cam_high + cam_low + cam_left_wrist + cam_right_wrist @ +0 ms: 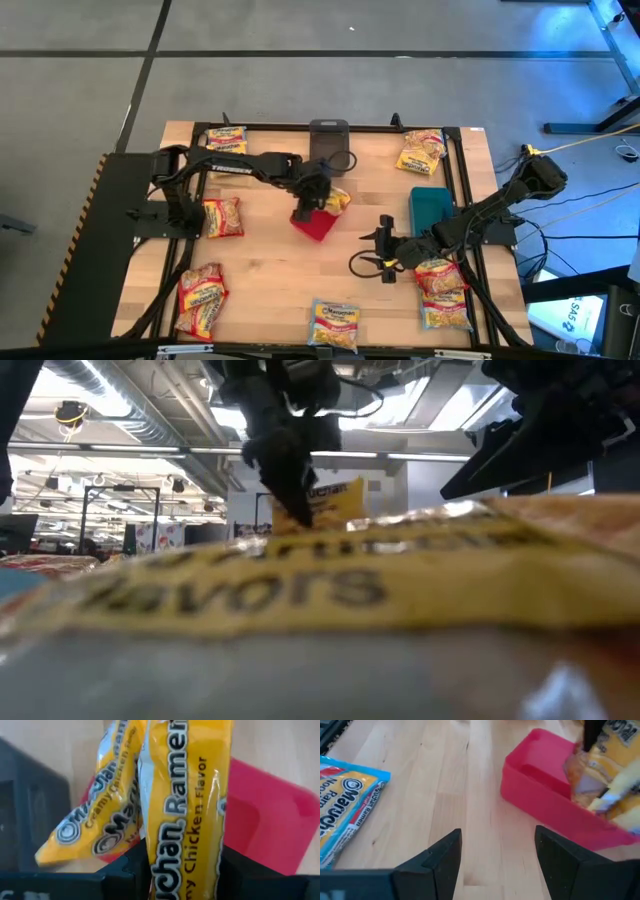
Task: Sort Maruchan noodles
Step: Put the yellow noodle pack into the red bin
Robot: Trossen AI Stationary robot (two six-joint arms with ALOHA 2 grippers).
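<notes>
My left gripper (318, 198) stands over the red bin (315, 228) in the middle of the table, shut on a yellow Maruchan noodles packet (185, 815). A second yellow packet (95, 825) lies in the bin beside the first. The first reaches down toward the bin's opening (545, 765). My right gripper (384, 250) hovers open and empty to the right of the red bin (540, 800), pointing at it. Other noodle packets lie flat on the table, at the far left (227, 140), at the far right (420, 152) and at the left (222, 216). My left gripper pinches the upright packet between its two fingers at one end (182, 870). The fingers slant down from the table's far left side. The packet sticks out past the fingers, edge-on, over the red bin.
A grey bin (328, 135) stands at the far edge and a teal bin (432, 207) to the right. More packets (440, 278) lie near left (202, 297), at the near edge (335, 322) and under the right arm. One packet (320, 600) fills the low view.
</notes>
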